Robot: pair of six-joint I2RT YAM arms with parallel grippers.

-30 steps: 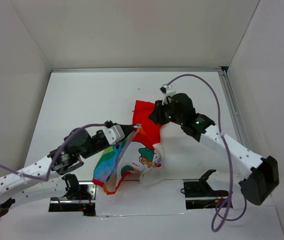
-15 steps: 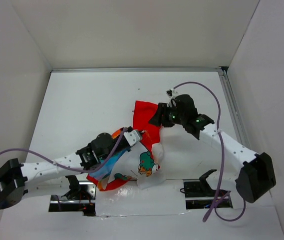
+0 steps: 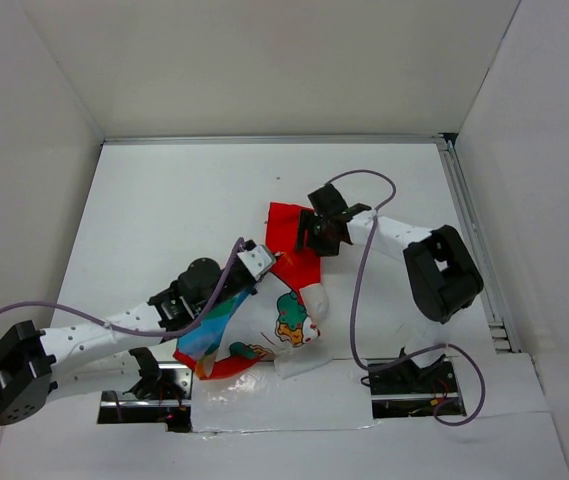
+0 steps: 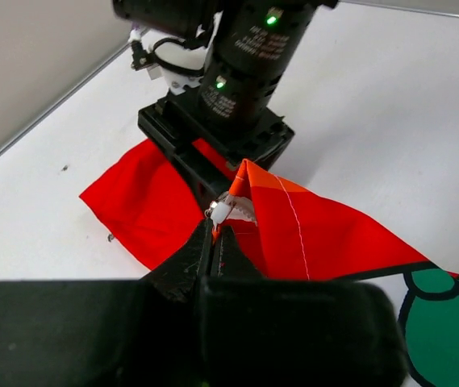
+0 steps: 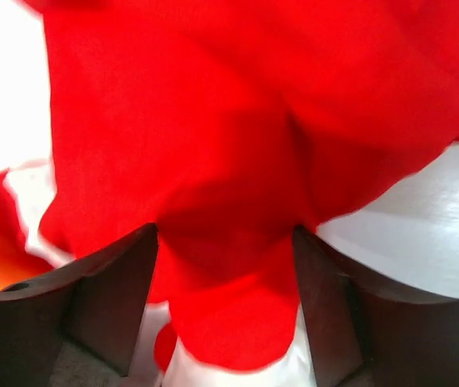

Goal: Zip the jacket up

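The jacket lies mid-table with its red hood (image 3: 286,225) at the back, the rainbow-striped side (image 3: 207,333) on the left and the white cartoon side (image 3: 292,322) on the right. My left gripper (image 3: 263,263) is shut on the small white zipper pull (image 4: 222,212) at the top of the red collar (image 4: 310,226); its fingers (image 4: 189,254) are pressed together. My right gripper (image 3: 316,236) sits low on the hood, open, with red cloth (image 5: 229,242) bunched between its fingers (image 5: 112,294). It also shows in the left wrist view (image 4: 233,129), just behind the pull.
Grey walls enclose the white table (image 3: 164,200) on three sides, with a metal rail (image 3: 469,230) along the right. The right arm's purple cable (image 3: 359,300) loops across the table beside the jacket. Black mounts (image 3: 404,375) sit at the near edge.
The right arm has folded down flat, its gripper coming down onto the hood. The left arm swung lower while its gripper stayed at the collar. The jacket's body has dropped and spread flatter.
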